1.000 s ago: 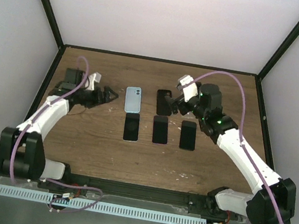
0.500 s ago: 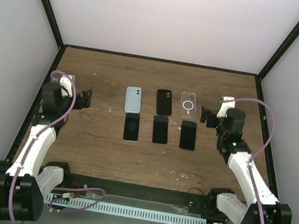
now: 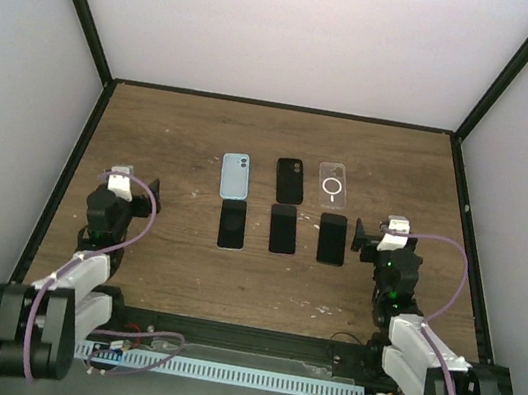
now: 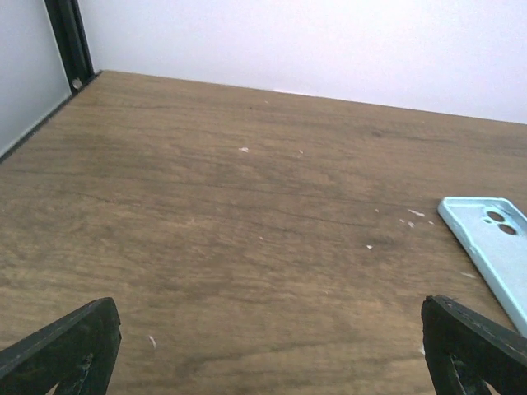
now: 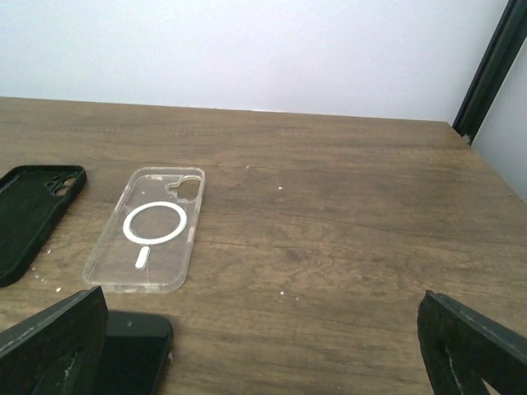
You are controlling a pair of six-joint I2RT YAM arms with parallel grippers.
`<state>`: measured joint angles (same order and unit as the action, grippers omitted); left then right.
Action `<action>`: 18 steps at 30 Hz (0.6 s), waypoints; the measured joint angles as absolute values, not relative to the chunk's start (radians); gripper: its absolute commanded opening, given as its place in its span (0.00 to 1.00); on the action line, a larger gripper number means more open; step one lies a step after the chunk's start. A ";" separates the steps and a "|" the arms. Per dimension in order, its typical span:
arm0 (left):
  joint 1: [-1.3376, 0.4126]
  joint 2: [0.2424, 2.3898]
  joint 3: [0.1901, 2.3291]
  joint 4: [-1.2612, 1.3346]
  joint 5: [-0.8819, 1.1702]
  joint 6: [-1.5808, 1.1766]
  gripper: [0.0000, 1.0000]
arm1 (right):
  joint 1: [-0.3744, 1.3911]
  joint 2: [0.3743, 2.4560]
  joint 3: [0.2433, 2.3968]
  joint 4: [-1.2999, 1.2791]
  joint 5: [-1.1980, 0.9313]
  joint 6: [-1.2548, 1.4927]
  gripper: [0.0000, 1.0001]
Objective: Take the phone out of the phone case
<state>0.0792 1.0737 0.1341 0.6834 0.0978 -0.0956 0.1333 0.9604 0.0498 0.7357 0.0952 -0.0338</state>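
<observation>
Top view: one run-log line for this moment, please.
left gripper open, empty | right gripper open, empty | blue case, black case, clear case: back row | left phone, middle phone, right phone: front row

Wide bare flanks, a packed block in the middle
The blue case, black case and clear case lie in 1 far row, with the left phone, middle phone and right phone just nearside (only thin strips of wood between). Bare worktop runs from this block out to both side walls and the back wall. The right claw, jaws wide, sits near the right phone; the left claw is well apart from the blue case.
</observation>
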 measured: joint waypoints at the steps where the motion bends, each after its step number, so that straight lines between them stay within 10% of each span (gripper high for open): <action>1: 0.076 1.118 0.132 0.731 0.091 -0.092 1.00 | 0.133 0.995 0.049 0.778 0.099 -0.033 1.00; 18: 0.045 1.609 0.100 1.475 0.171 0.017 1.00 | 0.052 1.520 0.150 1.275 0.000 -0.064 1.00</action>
<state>0.0448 1.6093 0.0998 1.4746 0.1707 0.0174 0.0525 1.5196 0.1497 1.2755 -0.0002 -0.0643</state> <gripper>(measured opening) 0.997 0.999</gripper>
